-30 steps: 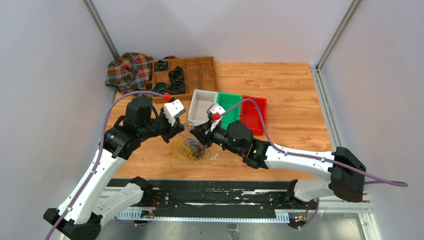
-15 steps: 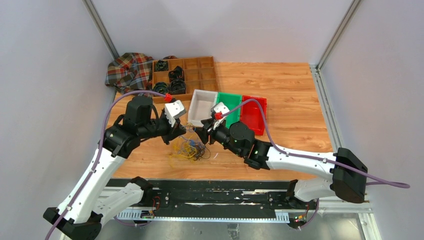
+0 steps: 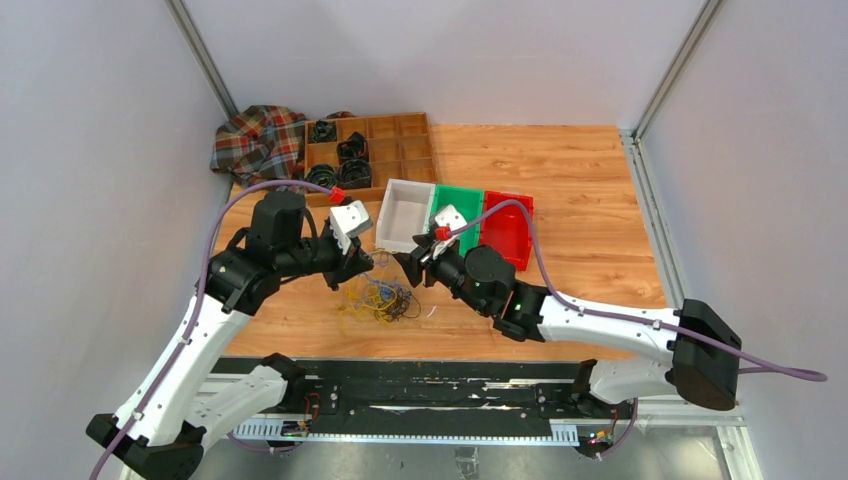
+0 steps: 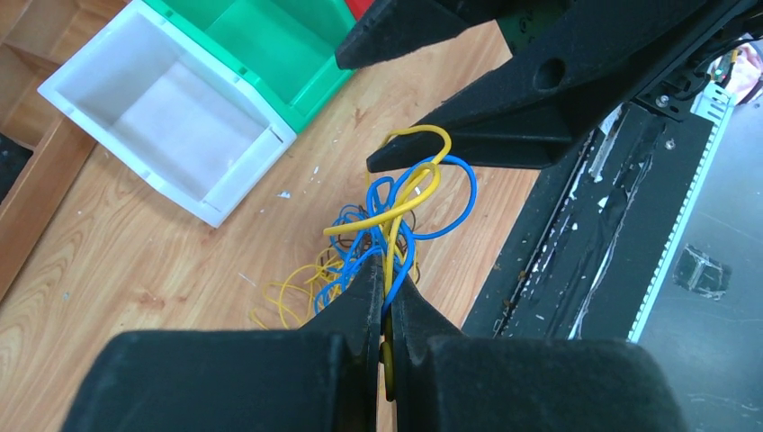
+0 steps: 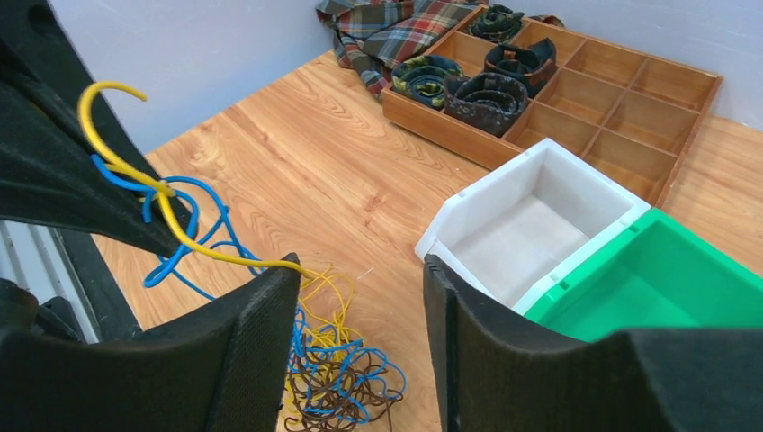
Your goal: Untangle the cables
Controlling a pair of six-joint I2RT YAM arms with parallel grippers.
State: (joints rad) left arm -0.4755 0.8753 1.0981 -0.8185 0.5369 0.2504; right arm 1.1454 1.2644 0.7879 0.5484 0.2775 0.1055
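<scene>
While the left tool (image 4: 387, 290) clenches a few yellow and blue cables (image 4: 400, 209) above the worktop (image 4: 126, 261), the right tool (image 5: 360, 266) hangs released just right of them

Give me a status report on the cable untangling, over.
Left end effector shut on yellow and blue cables, raised above the tangle. Right end effector open, opposite, gripping nothing. White bin close behind; nothing blocking.

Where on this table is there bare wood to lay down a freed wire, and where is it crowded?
Free: the wide tabletop right of the red bin; the strip behind it, right of the wooden tray. Crowded: around the wire tangle in front of the white bin.
</scene>
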